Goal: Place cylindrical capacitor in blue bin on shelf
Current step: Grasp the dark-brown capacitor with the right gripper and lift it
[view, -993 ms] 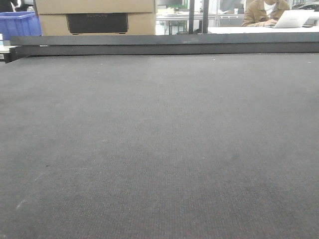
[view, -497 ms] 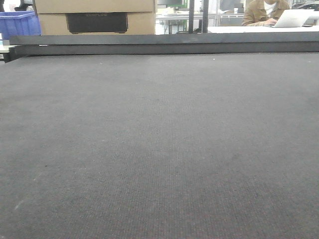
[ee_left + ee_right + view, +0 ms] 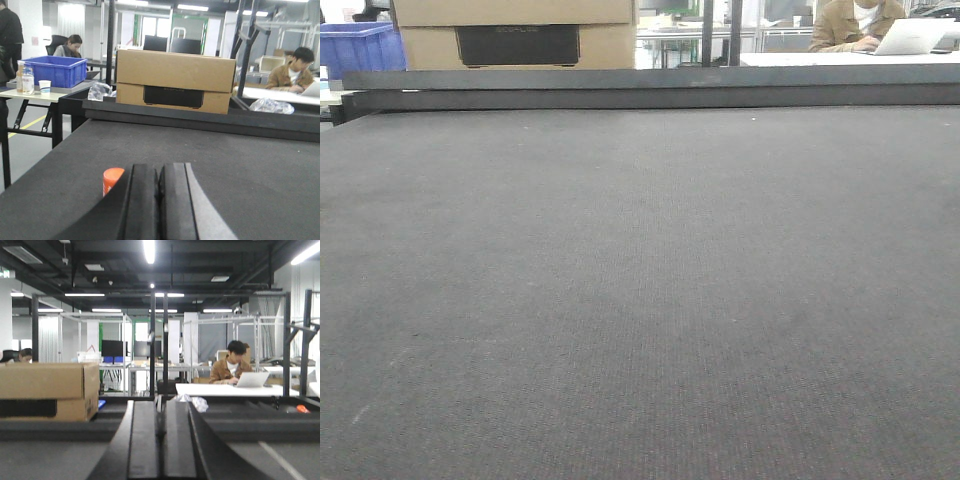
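Observation:
A small orange cylindrical capacitor [image 3: 112, 179] stands upright on the dark table top [image 3: 250, 165], just left of my left gripper [image 3: 159, 172] and partly hidden by its left finger. The left gripper is shut and empty, its jaws pressed together low over the table. My right gripper [image 3: 160, 415] is also shut and empty, level over the same table. A blue bin [image 3: 55, 70] stands on a light side table at the far left; it also shows in the front view [image 3: 360, 48]. The steel shelf is out of view. Neither gripper shows in the front view.
A raised dark rail [image 3: 650, 88] runs along the table's far edge. A cardboard box [image 3: 175, 80] stands behind it, with crumpled plastic bags [image 3: 270, 105] beside it. A person at a laptop [image 3: 232, 367] sits beyond, and bottles and a cup [image 3: 44, 86] stand by the bin.
The background in the front view has shifted slightly to the right, so the view has turned a little left. Nothing on the table top has changed.

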### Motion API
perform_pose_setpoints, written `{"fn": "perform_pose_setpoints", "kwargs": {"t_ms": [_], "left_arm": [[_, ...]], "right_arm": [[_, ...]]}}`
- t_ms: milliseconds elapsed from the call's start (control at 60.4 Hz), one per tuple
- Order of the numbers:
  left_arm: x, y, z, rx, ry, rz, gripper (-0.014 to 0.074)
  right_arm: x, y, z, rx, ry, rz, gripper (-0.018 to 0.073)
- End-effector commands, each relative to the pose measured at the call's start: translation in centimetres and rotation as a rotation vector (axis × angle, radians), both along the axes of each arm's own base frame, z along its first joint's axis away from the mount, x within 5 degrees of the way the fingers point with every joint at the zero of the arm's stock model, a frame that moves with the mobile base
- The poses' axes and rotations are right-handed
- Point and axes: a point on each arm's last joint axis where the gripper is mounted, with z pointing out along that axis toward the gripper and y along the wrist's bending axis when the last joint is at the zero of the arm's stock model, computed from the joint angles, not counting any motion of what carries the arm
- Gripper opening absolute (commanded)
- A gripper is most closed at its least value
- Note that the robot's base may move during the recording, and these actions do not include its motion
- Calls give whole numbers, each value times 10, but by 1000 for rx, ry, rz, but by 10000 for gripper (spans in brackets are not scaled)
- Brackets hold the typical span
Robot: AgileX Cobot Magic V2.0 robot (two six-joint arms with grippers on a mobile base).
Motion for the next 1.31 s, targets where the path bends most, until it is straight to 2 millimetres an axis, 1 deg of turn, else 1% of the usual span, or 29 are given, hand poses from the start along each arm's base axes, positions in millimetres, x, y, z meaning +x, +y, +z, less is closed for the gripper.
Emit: {"fn": "perform_pose_setpoints", "kwargs": {"t_ms": [0,33,50,83,116,132,166,182,215,265,281,331,414,530,596,695,844,927,1010,1142,1192,1291], "left_arm": [[5,0,24,11,6,6,-68],[8,0,31,12,18,7,-31],[10,0,33,12,25,7,-4],[14,0,39,13,43,9,36],[18,-1,42,14,59,10,81],[22,-1,44,15,73,10,117],[26,-1,47,16,85,10,166],[29,-1,48,17,94,10,203],[33,-2,49,18,106,10,251],[39,-2,49,19,125,10,337],[42,-2,49,20,135,8,367],[46,-4,48,22,150,0,430],[49,-7,46,26,164,-28,521],[49,-8,46,27,164,-41,585],[49,-8,46,27,164,-41,589],[49,-8,46,27,164,-41,589],[49,-8,46,27,164,-41,589],[49,-8,46,27,164,-41,589],[49,-8,46,27,164,-41,589],[49,-8,46,27,164,-41,589],[49,-8,46,27,164,-41,589],[49,-8,46,27,164,-41,589]], "right_arm": [[4,1,31,0,26,2,-100],[11,1,39,0,41,3,-55],[12,1,46,0,36,3,-12],[20,0,53,0,54,3,55],[26,0,59,1,66,3,132],[32,0,63,-1,77,2,194],[40,0,67,-1,96,2,278],[43,0,70,-1,102,2,340],[54,0,72,-2,129,1,434],[69,-1,71,-7,173,-2,540],[78,-1,69,-12,194,-6,575],[91,-1,66,-20,226,-11,570],[118,-2,54,-19,318,-11,570],[152,-3,32,-19,430,-14,570],[171,-4,16,-17,462,-22,570],[198,-6,-19,-15,495,-44,570],[224,-12,-68,-23,501,-89,570],[238,-23,-91,-20,499,-143,570],[252,-34,-111,-19,500,-187,570],[270,-48,-135,-29,424,-251,570],[277,-50,-144,-32,432,-256,570],[295,-52,-168,-32,499,-254,570]]}}
